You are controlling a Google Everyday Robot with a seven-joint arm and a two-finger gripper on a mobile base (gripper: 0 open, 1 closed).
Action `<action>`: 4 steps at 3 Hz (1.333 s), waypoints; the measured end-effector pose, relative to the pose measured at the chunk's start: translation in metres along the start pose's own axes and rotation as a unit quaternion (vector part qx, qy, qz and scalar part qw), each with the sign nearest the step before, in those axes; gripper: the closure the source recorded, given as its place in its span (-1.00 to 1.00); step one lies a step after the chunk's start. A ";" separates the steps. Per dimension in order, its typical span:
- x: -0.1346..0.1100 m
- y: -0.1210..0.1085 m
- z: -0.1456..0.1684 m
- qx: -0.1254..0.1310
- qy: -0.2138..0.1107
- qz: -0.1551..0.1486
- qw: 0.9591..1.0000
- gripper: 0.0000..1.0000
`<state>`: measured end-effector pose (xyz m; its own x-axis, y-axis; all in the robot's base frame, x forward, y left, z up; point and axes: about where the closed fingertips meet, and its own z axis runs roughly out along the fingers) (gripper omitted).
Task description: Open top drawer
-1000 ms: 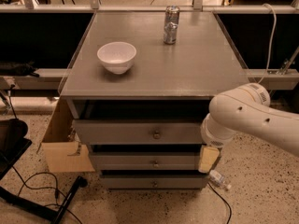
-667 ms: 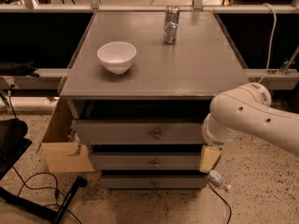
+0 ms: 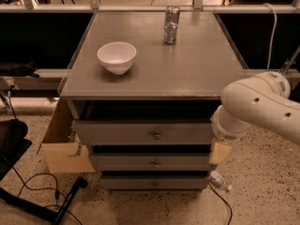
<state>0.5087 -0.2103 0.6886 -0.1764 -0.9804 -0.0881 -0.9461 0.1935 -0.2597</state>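
The top drawer (image 3: 122,133) is the widest grey front of three, just under the grey tabletop (image 3: 187,69), with a small round knob (image 3: 157,135) at its centre. A dark gap shows above its upper edge. Two narrower drawer fronts (image 3: 126,162) sit below it. My white arm (image 3: 255,107) reaches in from the right and ends at the cabinet's right side, level with the top drawer. Of my gripper, only a tan piece (image 3: 219,152) shows under the arm's last joint, beside the right end of the middle drawer, well right of the knob.
A white bowl (image 3: 117,57) and a metal can (image 3: 171,25) stand on the tabletop. A cardboard box (image 3: 63,146) leans against the cabinet's left side. Cables and a black stand (image 3: 63,204) lie on the floor at the left; a small bottle (image 3: 219,180) lies at the right.
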 end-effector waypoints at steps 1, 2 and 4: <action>0.009 0.015 -0.046 -0.006 0.005 -0.011 1.000 -0.75; 0.010 0.018 -0.052 -0.008 0.007 -0.014 1.000 -1.00; -0.001 0.008 -0.032 -0.008 -0.009 -0.009 1.000 -1.00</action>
<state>0.4932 -0.2087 0.7173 -0.1541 -0.9830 -0.1002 -0.9535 0.1745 -0.2457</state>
